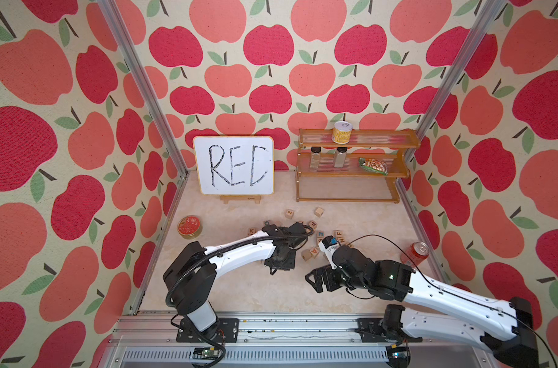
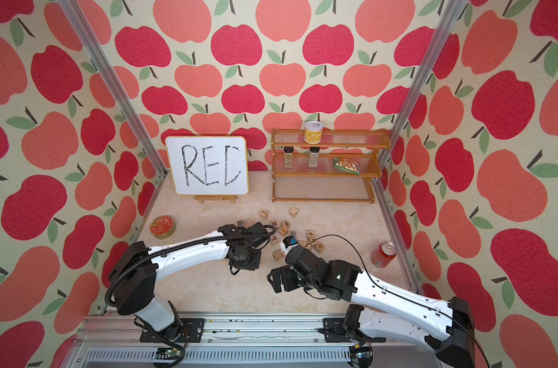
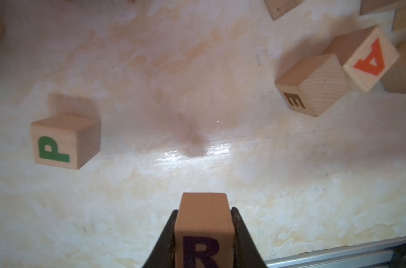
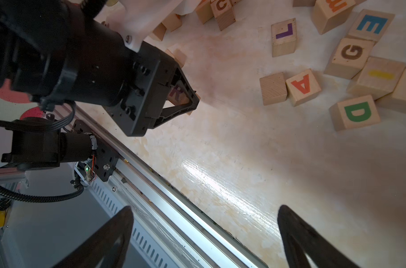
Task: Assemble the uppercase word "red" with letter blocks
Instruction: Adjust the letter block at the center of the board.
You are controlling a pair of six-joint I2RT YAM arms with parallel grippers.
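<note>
Now we see the small pale wooden cube w/ purple R (image 3: 204, 234) pinched tight in the left gripper (image 3: 204, 211); right gripper (image 4: 205, 208) spread wide, nothing btwn its jaws.

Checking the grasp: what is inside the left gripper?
The purple R block, clamped in the left gripper. Its gripped sides are covered by the fingers.

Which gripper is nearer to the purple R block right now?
Left. The left gripper is shut on the purple R block, which sits between its fingers. The right gripper is open and empty, over the table.
</note>
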